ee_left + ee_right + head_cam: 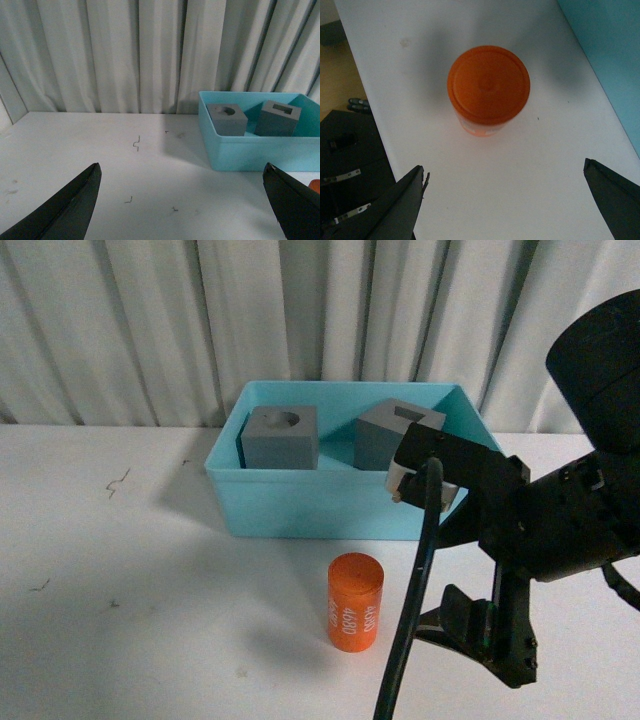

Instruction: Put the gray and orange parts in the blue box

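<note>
The blue box (310,510) stands at the middle back of the white table. Two gray cubes lie in it: one with a round recess (280,437) on the left, one with a square recess (395,435) on the right. The orange cylinder (355,602) with white numbers stands upright on the table in front of the box. My right gripper (505,175) is open and empty to the right of the cylinder (488,90), a little short of it; its arm (540,520) fills the right of the front view. My left gripper (182,172) is open and empty, left of the box (250,150).
A pleated white curtain (300,310) hangs behind the table. Small dark marks (136,144) dot the table left of the box. In the right wrist view the table edge (367,100) and dark equipment (350,160) beyond it show close to the cylinder.
</note>
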Available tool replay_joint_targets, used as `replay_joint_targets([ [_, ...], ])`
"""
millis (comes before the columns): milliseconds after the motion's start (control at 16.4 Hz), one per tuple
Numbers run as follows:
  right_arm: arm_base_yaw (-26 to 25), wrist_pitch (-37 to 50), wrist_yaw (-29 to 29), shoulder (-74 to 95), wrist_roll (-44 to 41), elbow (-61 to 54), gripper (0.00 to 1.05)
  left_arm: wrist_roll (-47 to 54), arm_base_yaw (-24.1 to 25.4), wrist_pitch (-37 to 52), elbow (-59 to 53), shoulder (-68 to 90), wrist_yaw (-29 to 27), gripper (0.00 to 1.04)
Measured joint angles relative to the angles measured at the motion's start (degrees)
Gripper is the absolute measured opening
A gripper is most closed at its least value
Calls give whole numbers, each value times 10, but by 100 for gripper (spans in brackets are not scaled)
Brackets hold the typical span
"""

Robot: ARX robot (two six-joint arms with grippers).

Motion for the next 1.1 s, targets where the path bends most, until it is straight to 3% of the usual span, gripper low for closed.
replay_joint_targets([
  [730,63,33,15,94,58,78,98,0,0,0,0,0,0,98],
  [791,63,33,15,94,59,79,95,0,0,0,0,0,0,98],
  [1095,63,24,18,94,60,80,53,0,0,0,0,0,0,98],
])
